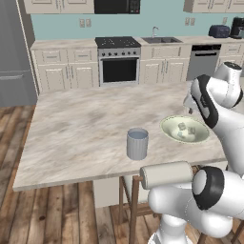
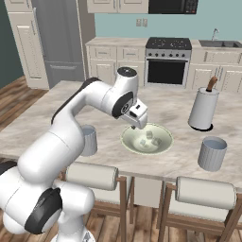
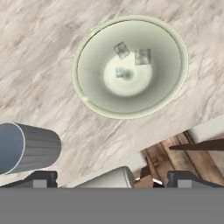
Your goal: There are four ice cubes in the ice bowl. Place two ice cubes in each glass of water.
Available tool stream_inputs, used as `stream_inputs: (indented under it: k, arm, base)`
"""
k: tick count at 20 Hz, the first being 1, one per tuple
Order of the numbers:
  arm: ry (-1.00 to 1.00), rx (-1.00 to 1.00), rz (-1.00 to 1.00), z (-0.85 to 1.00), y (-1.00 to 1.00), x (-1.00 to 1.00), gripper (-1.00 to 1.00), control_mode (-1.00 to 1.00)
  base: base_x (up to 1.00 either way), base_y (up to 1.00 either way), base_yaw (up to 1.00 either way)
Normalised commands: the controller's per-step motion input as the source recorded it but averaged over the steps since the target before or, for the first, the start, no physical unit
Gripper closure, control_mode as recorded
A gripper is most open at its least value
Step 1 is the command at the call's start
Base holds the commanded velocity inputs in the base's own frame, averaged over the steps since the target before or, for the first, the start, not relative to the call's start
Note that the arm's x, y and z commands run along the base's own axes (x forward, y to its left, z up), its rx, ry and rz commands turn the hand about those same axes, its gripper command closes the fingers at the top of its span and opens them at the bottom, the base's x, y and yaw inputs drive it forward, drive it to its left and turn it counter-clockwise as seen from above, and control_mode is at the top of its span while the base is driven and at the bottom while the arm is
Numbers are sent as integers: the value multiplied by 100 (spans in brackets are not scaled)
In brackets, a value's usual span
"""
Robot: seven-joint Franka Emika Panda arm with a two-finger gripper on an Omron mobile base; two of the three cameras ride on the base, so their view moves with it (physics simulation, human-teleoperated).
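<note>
The pale green ice bowl lies on the marble island near its front edge, with three ice cubes showing near its middle. My gripper hovers above the bowl's near-left rim, open, its fingertips wide apart with nothing between them. From the right base view the gripper hangs just over the bowl and the ice cubes. One glass of water stands left of the bowl. The other glass of water stands to the bowl's right.
A tall white holder with a brown-handled utensil stands behind the right glass. Two stools with padded backs sit under the island's front edge. My own arm partly hides the left glass.
</note>
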Motion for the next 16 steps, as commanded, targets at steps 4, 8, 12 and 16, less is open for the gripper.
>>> stream_inputs:
  k: [4, 8, 12, 16]
  arm:
    - [3, 0, 7, -44, 0, 11, -100, -100]
    - [4, 0, 5, -43, 0, 17, -100, -100]
    - [3, 0, 3, -38, 0, 21, -100, -100]
    - [0, 0, 2, -33, 0, 20, -100, -100]
  base:
    - [0, 0, 0]
    - [0, 0, 0]
    - [0, 0, 0]
    - [0, 0, 0]
